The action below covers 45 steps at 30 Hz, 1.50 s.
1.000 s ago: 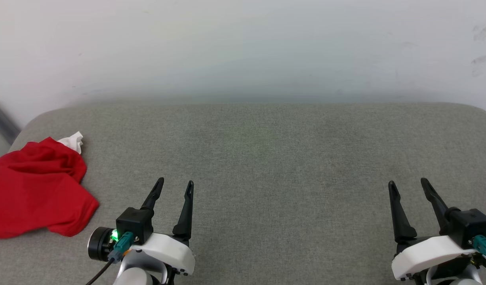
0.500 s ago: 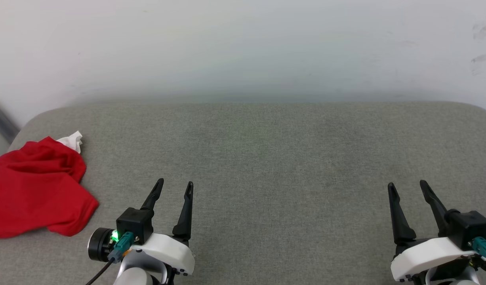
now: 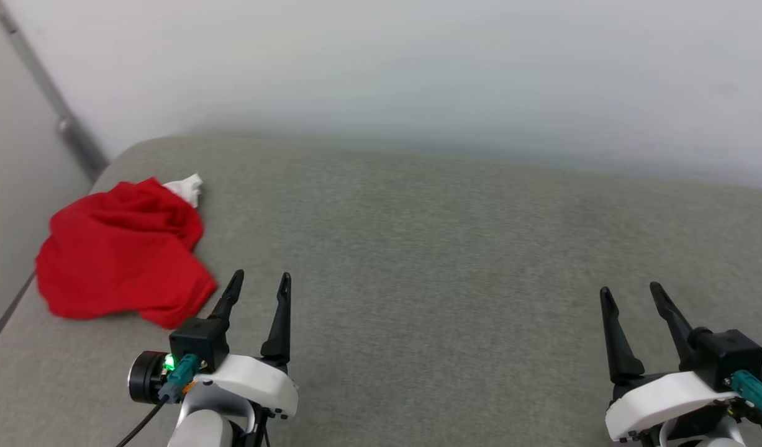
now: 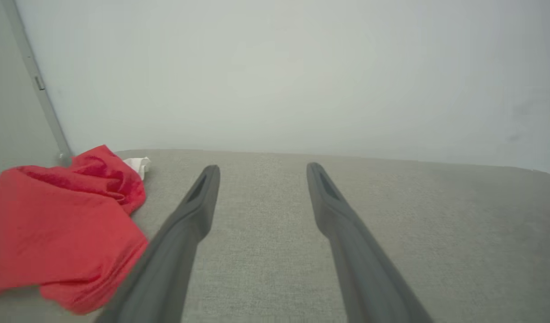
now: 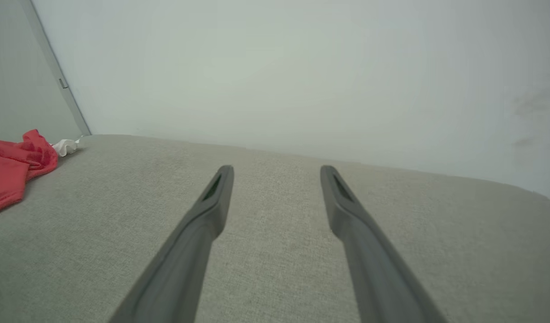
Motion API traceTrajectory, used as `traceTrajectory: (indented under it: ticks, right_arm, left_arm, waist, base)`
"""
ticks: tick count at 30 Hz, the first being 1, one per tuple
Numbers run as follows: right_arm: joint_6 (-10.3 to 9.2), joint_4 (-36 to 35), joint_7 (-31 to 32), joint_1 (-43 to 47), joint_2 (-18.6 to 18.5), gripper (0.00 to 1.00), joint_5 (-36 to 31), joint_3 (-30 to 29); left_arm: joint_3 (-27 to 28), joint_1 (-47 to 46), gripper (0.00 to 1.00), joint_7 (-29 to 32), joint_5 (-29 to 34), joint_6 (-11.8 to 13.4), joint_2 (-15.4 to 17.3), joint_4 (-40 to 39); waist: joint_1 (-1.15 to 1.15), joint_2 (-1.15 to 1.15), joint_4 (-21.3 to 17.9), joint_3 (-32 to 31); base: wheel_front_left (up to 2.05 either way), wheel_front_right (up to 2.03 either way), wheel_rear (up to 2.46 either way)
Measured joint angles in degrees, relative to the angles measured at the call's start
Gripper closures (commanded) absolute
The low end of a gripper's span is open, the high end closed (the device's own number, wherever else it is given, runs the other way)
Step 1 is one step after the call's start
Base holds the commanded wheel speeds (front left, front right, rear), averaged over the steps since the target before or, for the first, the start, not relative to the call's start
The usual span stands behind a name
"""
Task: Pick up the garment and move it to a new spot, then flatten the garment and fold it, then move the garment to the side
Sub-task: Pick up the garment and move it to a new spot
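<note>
With the crumpled red, white-sleeved jersey T-shirt [image 3: 123, 248] bunched at the far left corner of the grey fabric-covered bench [image 3: 430, 261], a raised fold is best pinched deeply by the nearby left tool [image 3: 261, 280], whose fingers are apart and empty, as are those of the right tool [image 3: 629, 292].

The left gripper [image 3: 261, 275] and right gripper [image 3: 630, 288] point forward, fingers parted and empty; both wrists seem roughly level, set wide apart.
</note>
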Motion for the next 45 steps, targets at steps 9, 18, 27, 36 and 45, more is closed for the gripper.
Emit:
traceTrajectory:
  ticks: [9, 18, 27, 36, 45]
  right_arm:
    - [0.0, -0.7, 0.8, -1.3, 0.0, 0.0, 0.1, 3.1]
    - [0.0, -1.2, 1.0, -2.3, 0.0, 0.0, 0.0, 5.9]
    - [0.0, -1.6, 1.7, -2.9, 0.0, 0.0, 0.4, 7.2]
    - [0.0, -3.0, 2.6, -3.3, 0.1, 0.0, -0.1, 7.2]
    - [0.0, -5.4, 5.1, -7.6, 0.1, 0.0, -2.8, 8.5]
  left_arm:
    - [2.1, -0.1, 0.0, 0.0, -1.0, 1.1, 0.3, 0.2]
    - [3.8, -0.3, 0.0, 0.0, -1.5, 1.6, 1.2, 0.6]
    - [5.2, 0.6, 0.0, 0.0, -1.8, 1.9, 1.5, -0.3]
    - [6.0, -1.2, 0.0, 0.0, -2.9, 1.2, 2.0, -0.9]
    - [6.1, -19.3, 0.0, 6.8, -6.6, -1.2, 7.8, 3.1]
  waist:
    - [0.0, 0.0, 9.3, 0.6]
    - [0.0, 0.0, 18.0, 1.0]
    - [0.0, 0.0, 21.2, 1.6]
    - [0.0, 0.0, 19.8, 2.6]
    - [0.01, 0.0, 16.2, 8.7]
  base:
    - [0.0, 0.0, 0.0]
    - [0.0, 0.0, 0.0]
    - [0.0, 0.0, 0.0]
    - [0.0, 0.0, 0.0]
    - [0.0, 0.0, 0.0]
